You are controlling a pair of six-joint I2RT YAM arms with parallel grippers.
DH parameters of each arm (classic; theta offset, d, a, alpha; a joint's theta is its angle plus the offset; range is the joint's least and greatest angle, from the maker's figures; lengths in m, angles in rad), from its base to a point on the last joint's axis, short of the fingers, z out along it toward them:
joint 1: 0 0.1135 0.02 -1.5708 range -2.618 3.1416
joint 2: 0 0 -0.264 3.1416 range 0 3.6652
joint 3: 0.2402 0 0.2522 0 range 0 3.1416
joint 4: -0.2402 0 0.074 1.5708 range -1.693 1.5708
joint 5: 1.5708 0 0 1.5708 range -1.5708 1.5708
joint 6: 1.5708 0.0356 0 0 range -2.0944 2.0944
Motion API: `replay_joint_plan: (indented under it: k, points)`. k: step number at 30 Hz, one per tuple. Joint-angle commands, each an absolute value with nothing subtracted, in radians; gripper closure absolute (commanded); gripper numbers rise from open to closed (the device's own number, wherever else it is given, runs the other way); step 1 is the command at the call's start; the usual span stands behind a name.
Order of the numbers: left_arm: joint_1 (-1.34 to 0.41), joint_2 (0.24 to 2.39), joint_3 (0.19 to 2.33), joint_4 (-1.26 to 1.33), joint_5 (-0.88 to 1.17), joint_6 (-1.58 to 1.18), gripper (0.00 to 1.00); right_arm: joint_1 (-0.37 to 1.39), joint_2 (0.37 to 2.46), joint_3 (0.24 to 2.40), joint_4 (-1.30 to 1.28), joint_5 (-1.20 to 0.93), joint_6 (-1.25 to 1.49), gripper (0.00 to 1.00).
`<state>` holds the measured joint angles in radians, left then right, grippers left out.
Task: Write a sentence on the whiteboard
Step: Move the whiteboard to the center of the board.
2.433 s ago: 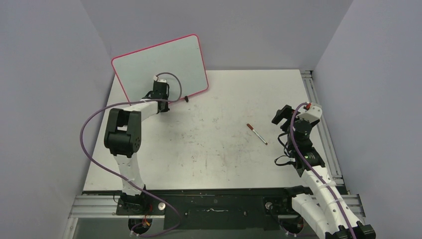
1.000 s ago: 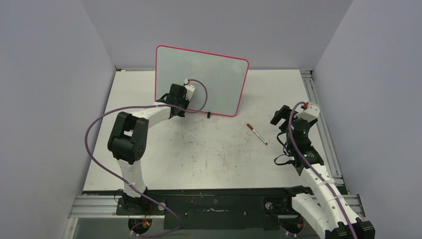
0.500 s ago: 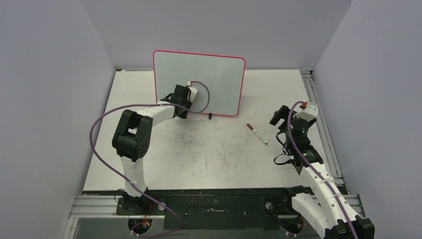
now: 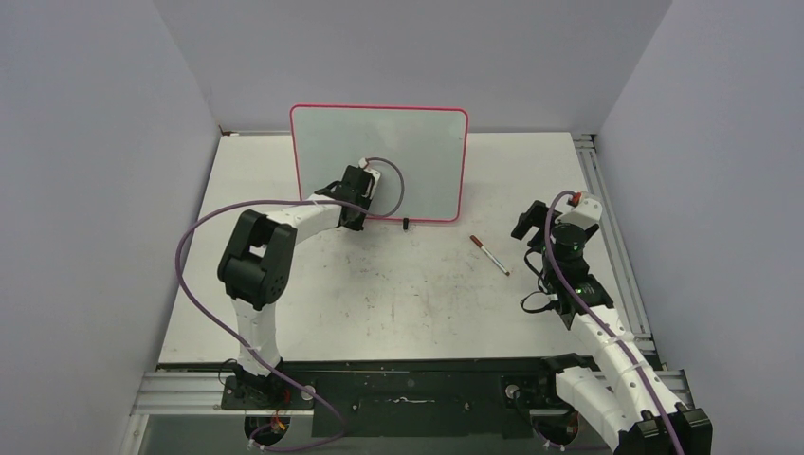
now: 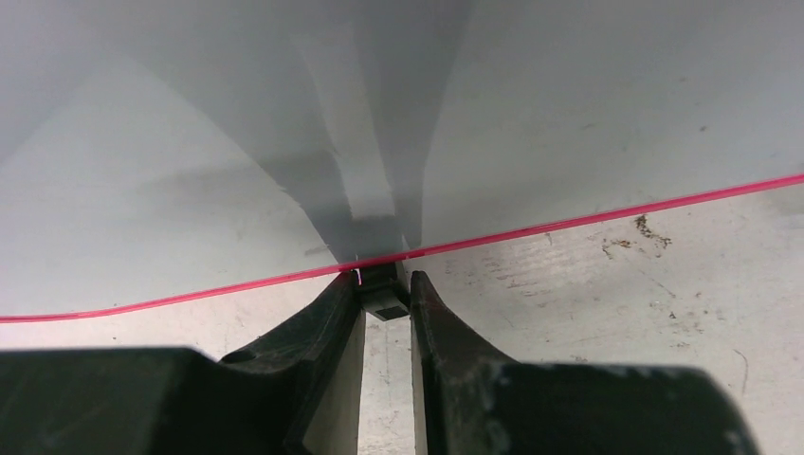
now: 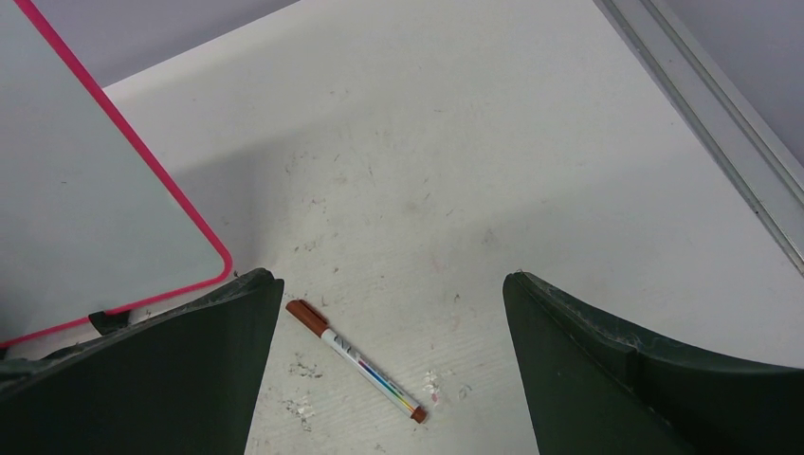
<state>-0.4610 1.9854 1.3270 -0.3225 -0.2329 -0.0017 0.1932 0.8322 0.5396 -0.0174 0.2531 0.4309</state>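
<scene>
1. Whiteboard: smooth pale face with a soft sheen; thin, glossy pink rim that looks like plastic.
2. Clip: black, matt, plastic-looking.
3. Table: matt white top, scuffed and speckled with dark marks.
4. Rail, at the table's 3 o'clock edge: bare grey metal, grooved.
5. Marker: smooth plastic barrel, brown cap.
6. Right fingers: dark matt plastic, dusty and finely scratched.
7. Cable: smooth purple sheath.

Marker lies flat on the table, right of its centre, brown cap end toward the far-left. Tabletop is white, scuffed, speckled. Aluminium rail runs along the table's right edge.
</scene>
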Motion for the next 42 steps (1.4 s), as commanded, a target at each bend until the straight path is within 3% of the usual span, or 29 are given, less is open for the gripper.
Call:
replay_joint_plan:
  k: [1, 16, 22, 28, 37, 42]
  points:
    - [-0.518, 1.974, 1.306, -0.502, -0.157, -0.046, 1.0, 0.196, 0.837, 0.58, 0.017, 0.245, 0.424, 0.1]
    - [-0.59, 1.932, 1.239, -0.504, -0.097, -0.219, 0.98, 0.198, 0.846, 0.577, 0.01, 0.235, 0.433, 0.1]
    - [-0.598, 1.886, 1.215, -0.503, -0.087, -0.24, 0.77, 0.198, 0.882, 0.567, 0.003, 0.201, 0.463, 0.1]
    - [-0.6, 1.794, 1.172, -0.474, -0.081, -0.248, 0.45, 0.193, 0.966, 0.576, -0.034, 0.14, 0.468, 0.09]
    - [-0.6, 1.576, 1.086, -0.42, -0.054, -0.239, 0.28, 0.182, 1.213, 0.657, -0.135, 0.027, 0.42, 0.02]
    - [-0.593, 1.346, 1.015, -0.337, -0.087, -0.214, 0.18, 0.197, 1.3, 0.677, -0.148, 0.008, 0.377, 0.12]
